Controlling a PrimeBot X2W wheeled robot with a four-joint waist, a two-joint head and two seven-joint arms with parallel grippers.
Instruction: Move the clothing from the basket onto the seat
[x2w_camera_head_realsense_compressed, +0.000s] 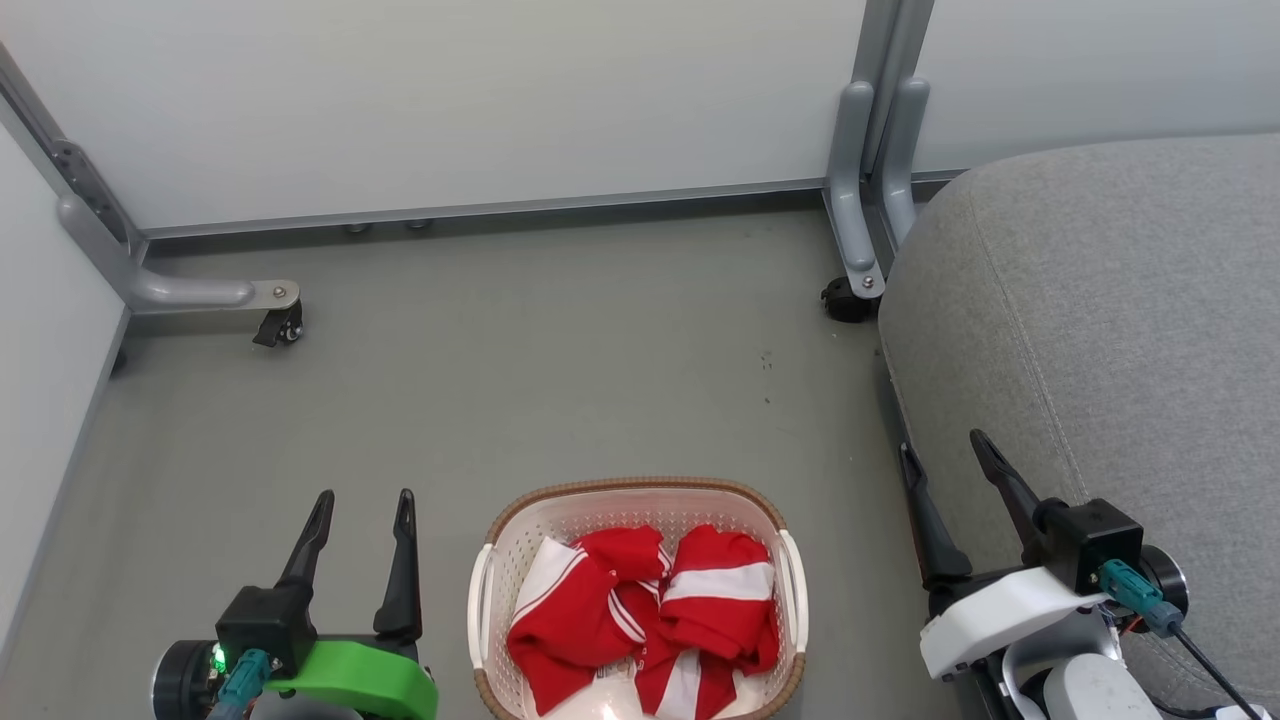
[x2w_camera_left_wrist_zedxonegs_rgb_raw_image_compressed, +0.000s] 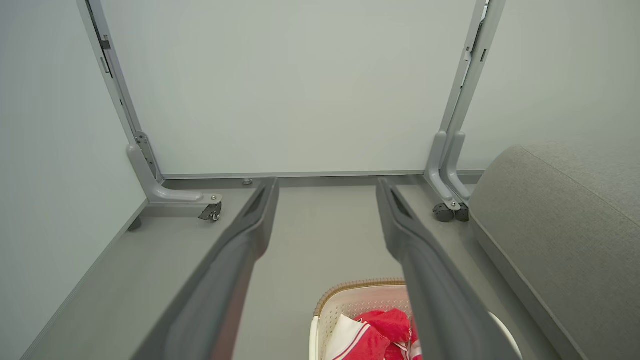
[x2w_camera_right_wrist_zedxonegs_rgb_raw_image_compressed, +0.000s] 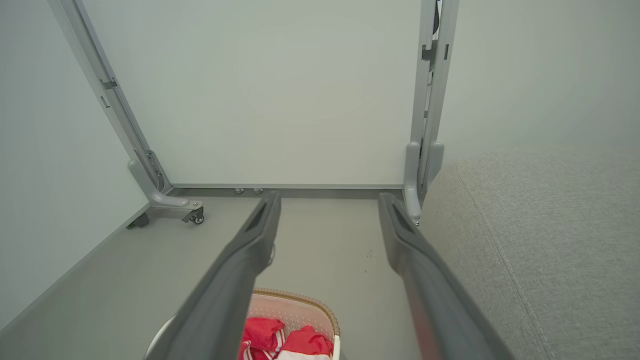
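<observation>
Clothing (x2w_camera_head_realsense_compressed: 640, 610), soft, light and limp by my judgement, lies crumpled in the basket (x2w_camera_head_realsense_compressed: 640, 487) beside the seat (x2w_camera_head_realsense_compressed: 1100, 300). My left gripper (x2w_camera_head_realsense_compressed: 365, 495) and right gripper (x2w_camera_head_realsense_compressed: 941, 443) hover spread, empty; a raised fold should pinch best.

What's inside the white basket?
Red clothes with white stripes lie crumpled inside the basket, filling most of it. A little of its pale bottom shows at the side nearest the robot. Whatever lies beneath the clothes is covered, so I cannot tell.

grey floor (x2w_camera_head_realsense_compressed: 560, 350), basket (x2w_camera_head_realsense_compressed: 640, 495), seat (x2w_camera_head_realsense_compressed: 1100, 300)
</observation>
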